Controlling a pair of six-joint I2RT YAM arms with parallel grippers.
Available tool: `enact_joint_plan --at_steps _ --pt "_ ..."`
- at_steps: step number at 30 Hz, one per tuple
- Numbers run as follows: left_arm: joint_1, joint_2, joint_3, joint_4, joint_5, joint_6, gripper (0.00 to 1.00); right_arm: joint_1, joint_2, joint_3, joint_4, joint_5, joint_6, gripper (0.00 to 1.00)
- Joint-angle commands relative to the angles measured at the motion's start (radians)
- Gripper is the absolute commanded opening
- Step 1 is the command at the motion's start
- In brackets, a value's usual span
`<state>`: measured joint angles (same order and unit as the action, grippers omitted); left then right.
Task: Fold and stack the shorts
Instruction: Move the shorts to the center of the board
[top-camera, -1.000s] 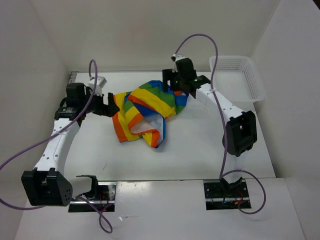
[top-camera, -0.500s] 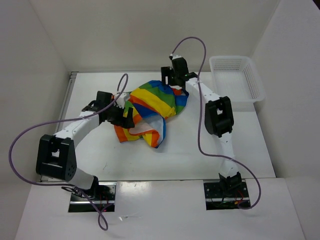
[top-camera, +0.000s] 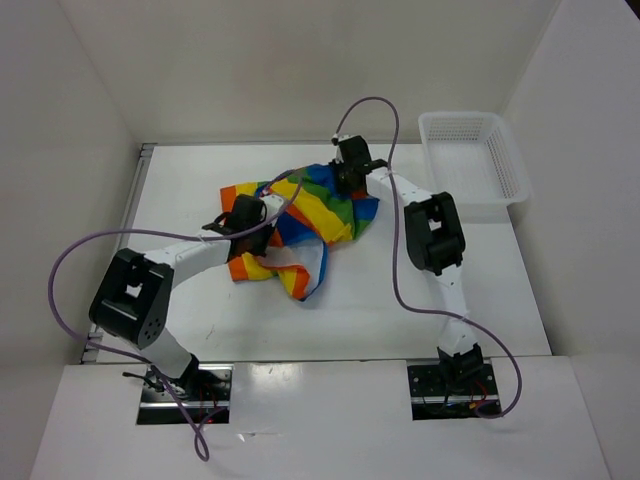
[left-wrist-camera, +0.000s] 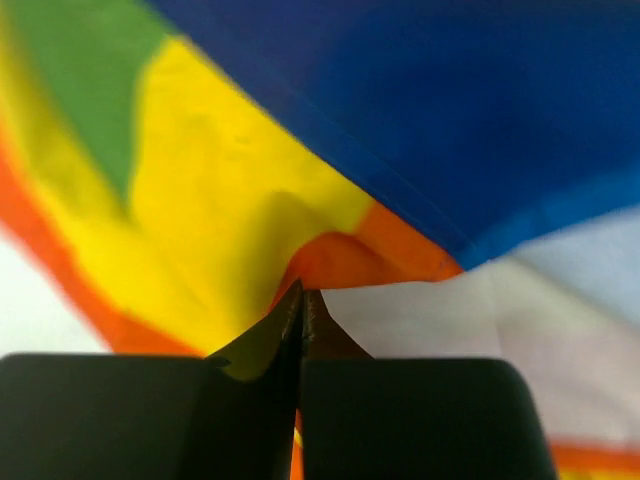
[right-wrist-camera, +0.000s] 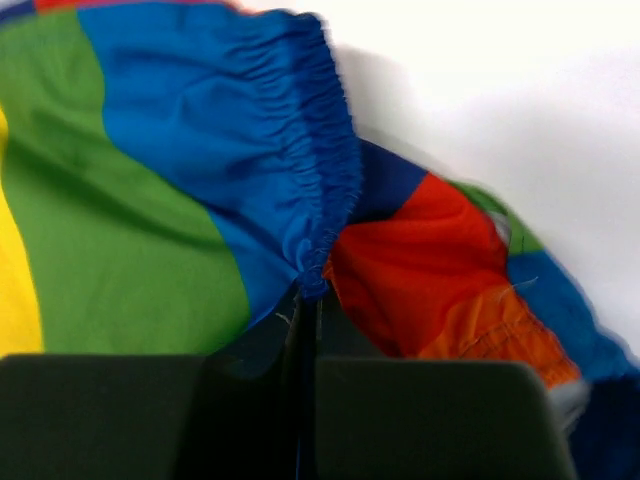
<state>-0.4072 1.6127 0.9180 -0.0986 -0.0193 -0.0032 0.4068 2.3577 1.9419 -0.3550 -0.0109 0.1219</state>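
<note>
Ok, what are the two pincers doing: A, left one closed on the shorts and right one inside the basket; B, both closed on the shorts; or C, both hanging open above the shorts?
B: the left pincer pinches an orange-and-yellow fold of the shorts, and the right pincer is shut on their gathered blue edge.

Left tool (left-wrist-camera: 302, 303) reaching forward-right, jaws pressed together; right tool (right-wrist-camera: 305, 300) reaching forward-left, jaws clamped too.

— Where are your shorts (top-camera: 310, 205)?
— On your table (top-camera: 400, 290), centre, toward the back
— And the basket (top-camera: 512, 160)?
— Right of them, at the table's far right corner, well apart
</note>
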Motion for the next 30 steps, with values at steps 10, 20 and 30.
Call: enact_joint_plan --at_steps 10,20,30 --pt "0.261 -0.345 -0.034 -0.177 0.071 0.003 0.15 0.09 -0.741 -0.607 -0.358 -0.311 -0.645 0.74" --pt "0.272 -0.278 0.021 -0.144 0.202 0.003 0.84 -0.094 -0.664 -0.47 -0.049 -0.27 -0.199 0.99" --pt "0.281 -0.203 0.177 -0.363 0.396 0.003 0.92 -0.154 -0.345 -0.318 -0.03 -0.331 -0.137 0.86"
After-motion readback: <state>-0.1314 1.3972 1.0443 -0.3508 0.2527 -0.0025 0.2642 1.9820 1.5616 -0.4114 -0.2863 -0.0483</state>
